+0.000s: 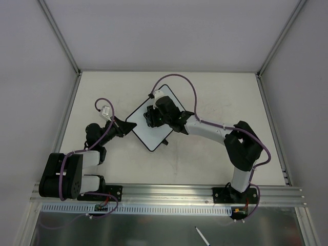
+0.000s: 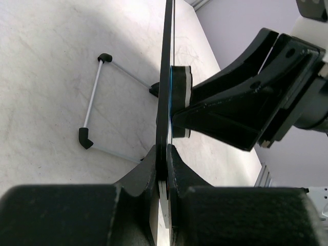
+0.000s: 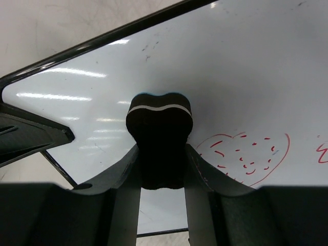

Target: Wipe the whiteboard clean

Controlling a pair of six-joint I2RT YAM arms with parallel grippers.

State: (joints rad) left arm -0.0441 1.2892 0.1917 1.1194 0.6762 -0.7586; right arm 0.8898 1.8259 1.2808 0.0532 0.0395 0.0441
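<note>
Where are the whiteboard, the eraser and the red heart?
whiteboard point(image 3: 246, 66): right wrist view, bare white surface.
eraser point(image 3: 160, 138): right wrist view, middle of black body.
red heart point(image 3: 245, 159): right wrist view, middle of the drawing.

A pale, scuffed table point(image 1: 215, 97) fills the middle of the top view. A silver rail point(image 1: 169, 191) runs along its lower edge. Below the rail lies a grey metal sheet point(image 1: 143, 230) with a small pen point(image 1: 201, 237) at lower right. One metal post point(image 1: 60, 36) slants across the upper left, another post point(image 1: 281, 38) across the upper right.
</note>
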